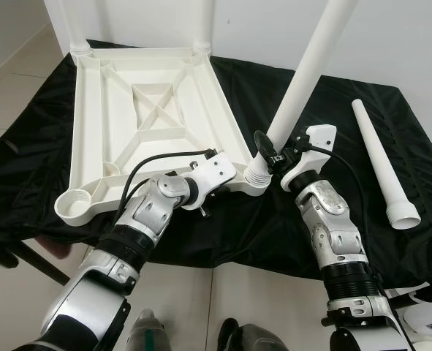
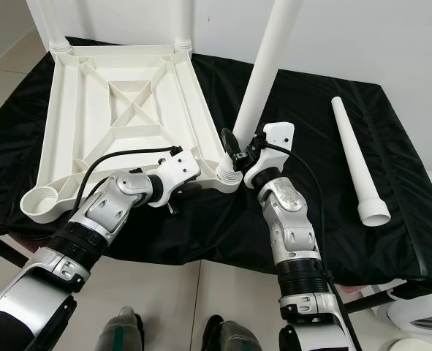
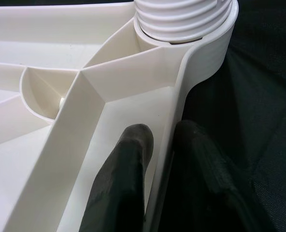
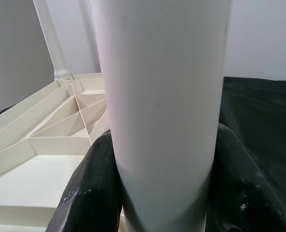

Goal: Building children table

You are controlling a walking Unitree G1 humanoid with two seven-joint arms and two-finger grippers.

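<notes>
One upturned white tabletop (image 1: pixel 157 110) lies on the black cloth (image 1: pixel 332 110), ribbed underside up, and it is your landmark. At its near right corner a leg (image 1: pixel 303 73) stands tilted, its threaded end sitting in the corner socket (image 3: pixel 191 29). Your right gripper (image 1: pixel 268 152) is closed around that leg just above the socket, one black finger (image 4: pixel 92 188) on either side. Your left gripper (image 3: pixel 164 159) pinches the tabletop's near rim just beside the same socket, one finger inside the rim and one outside. Two legs (image 1: pixel 201 22) already stand at the far corners. A spare leg (image 1: pixel 380 164) lies on the cloth, well apart to the right of the tabletop.
</notes>
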